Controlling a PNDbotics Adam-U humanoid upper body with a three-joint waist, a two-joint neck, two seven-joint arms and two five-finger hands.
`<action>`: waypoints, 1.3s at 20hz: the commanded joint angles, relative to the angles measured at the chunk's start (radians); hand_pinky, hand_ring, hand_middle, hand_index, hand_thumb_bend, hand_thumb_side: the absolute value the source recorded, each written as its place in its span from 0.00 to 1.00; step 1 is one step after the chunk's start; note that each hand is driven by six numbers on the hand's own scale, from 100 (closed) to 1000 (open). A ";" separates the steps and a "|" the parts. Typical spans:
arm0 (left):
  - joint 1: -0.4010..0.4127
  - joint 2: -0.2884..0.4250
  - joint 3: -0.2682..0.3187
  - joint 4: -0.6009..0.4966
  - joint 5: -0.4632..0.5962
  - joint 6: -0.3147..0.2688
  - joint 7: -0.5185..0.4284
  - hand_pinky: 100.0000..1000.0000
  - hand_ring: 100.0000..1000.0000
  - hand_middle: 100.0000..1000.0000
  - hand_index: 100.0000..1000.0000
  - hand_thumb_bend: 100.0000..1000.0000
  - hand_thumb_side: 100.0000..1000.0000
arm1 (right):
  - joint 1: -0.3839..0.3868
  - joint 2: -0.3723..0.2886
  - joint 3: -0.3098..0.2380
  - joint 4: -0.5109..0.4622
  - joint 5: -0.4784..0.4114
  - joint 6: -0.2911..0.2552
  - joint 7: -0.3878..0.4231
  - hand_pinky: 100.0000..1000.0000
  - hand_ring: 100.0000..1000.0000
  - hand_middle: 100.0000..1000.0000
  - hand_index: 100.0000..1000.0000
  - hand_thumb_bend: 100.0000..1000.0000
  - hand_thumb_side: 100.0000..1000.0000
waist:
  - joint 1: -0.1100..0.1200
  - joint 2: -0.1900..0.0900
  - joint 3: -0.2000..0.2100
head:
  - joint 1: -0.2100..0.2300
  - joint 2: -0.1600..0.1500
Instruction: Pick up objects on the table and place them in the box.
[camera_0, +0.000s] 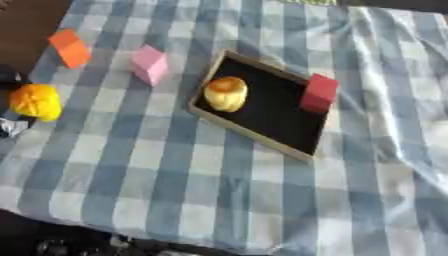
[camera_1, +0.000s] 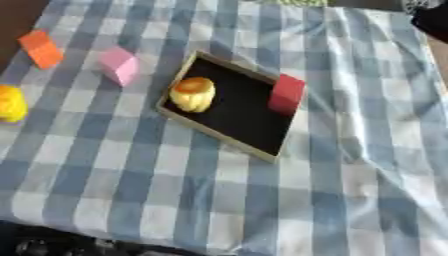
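A blue-and-white checked cloth (camera_0: 219, 200) covers the table, lying slightly askew, with soft wrinkles along its right side. Bare dark brown surface shows past the cloth at the upper left corner.

Near the middle of the cloth sits a shallow box (camera_0: 262, 142) with a pale wooden rim and a black floor, turned at an angle to the checks. Inside it, toward its left end, lies a yellow rounded object with an orange-brown top (camera_0: 226, 93), something like a small bun or cake. A red block (camera_0: 318, 93) stands at the box's upper right edge; whether it rests on the rim or just inside cannot be told.

Outside the box, a pink block (camera_0: 150, 64) stands on the cloth just to the left of the box's upper corner, apart from it. Farther up and left, an orange block (camera_0: 70, 48) lies near the cloth's edge, tilted. At the left edge a bright yellow lumpy object (camera_0: 36, 102) sits well apart from the box.

Around that yellow object, dark and silvery shapes (camera_0: 10, 125) show at the left border of the left eye view; they belong to the left hand, on either side of the object, but are too indistinct for its fingers to be judged. The right hand appears partly at the upper right corner of the right eye view.
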 joint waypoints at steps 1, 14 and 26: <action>-0.018 0.060 0.041 -0.113 -0.006 0.012 0.015 0.76 0.65 0.55 0.69 0.16 0.00 | -0.007 -0.026 -0.008 -0.017 -0.004 -0.002 0.001 0.78 0.73 0.52 0.69 0.16 0.27 | 0.013 -0.003 0.003 | -0.019 0.004; -0.314 -0.004 -0.084 -0.366 0.092 -0.055 -0.068 0.76 0.65 0.57 0.69 0.17 0.00 | -0.036 -0.018 -0.015 -0.017 0.000 -0.018 -0.008 0.78 0.73 0.52 0.69 0.17 0.26 | 0.015 -0.006 -0.009 | -0.104 -0.005; -0.579 -0.206 -0.234 -0.275 0.142 -0.038 -0.199 0.76 0.65 0.57 0.69 0.15 0.00 | -0.059 -0.008 -0.020 -0.017 0.000 -0.017 -0.019 0.78 0.74 0.52 0.69 0.16 0.25 | 0.016 0.003 -0.029 | -0.101 -0.023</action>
